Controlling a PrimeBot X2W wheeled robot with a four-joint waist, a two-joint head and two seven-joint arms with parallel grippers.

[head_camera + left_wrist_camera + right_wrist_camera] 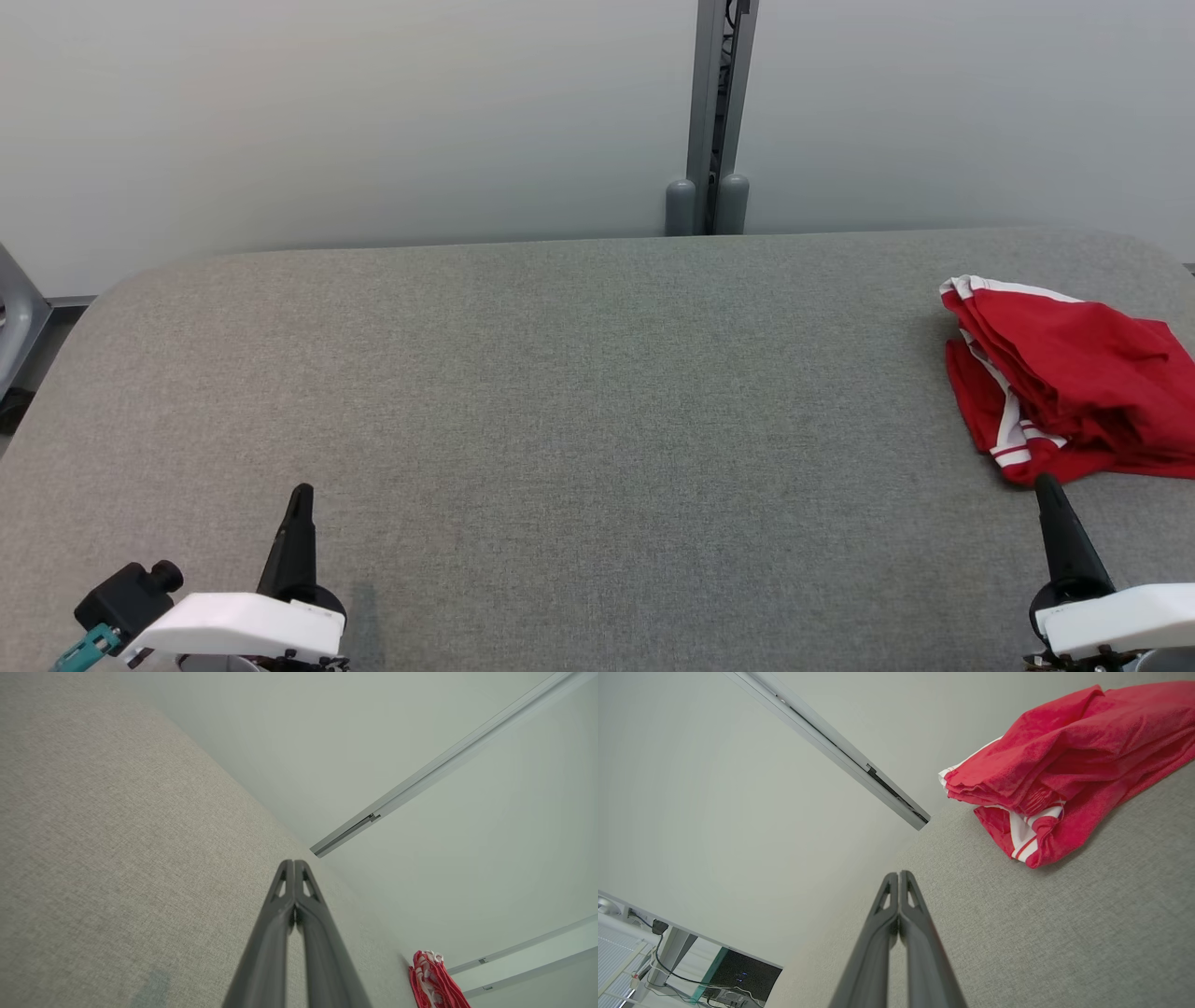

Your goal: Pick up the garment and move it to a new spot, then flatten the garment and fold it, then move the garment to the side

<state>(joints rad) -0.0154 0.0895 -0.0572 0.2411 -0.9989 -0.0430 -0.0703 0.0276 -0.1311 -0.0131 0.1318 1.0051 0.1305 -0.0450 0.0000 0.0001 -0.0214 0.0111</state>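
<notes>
One red fabric garment with white striped trim (pixel 1074 373) lies bundled at the right end of the one grey fabric-covered table (pixel 560 392). Of the two grippers, the left gripper (pixel 301 493) and the right gripper (pixel 1046 485) each press both dark fingers together on nothing. The right one's tip is just beside the garment.

Head view: high up, faces forward and down across grey table (pixel 597 392) to the wall, left gripper (pixel 301 490) lower left, right gripper (pixel 1044 481) lower right. Both wrist views: low over the table, rolled sideways, looking along own fingers toward the wall. Right wrist near red garment (pixel 1069 765), left wrist well apart from it. All three share garment, table, wall post (pixel 714 112)
</notes>
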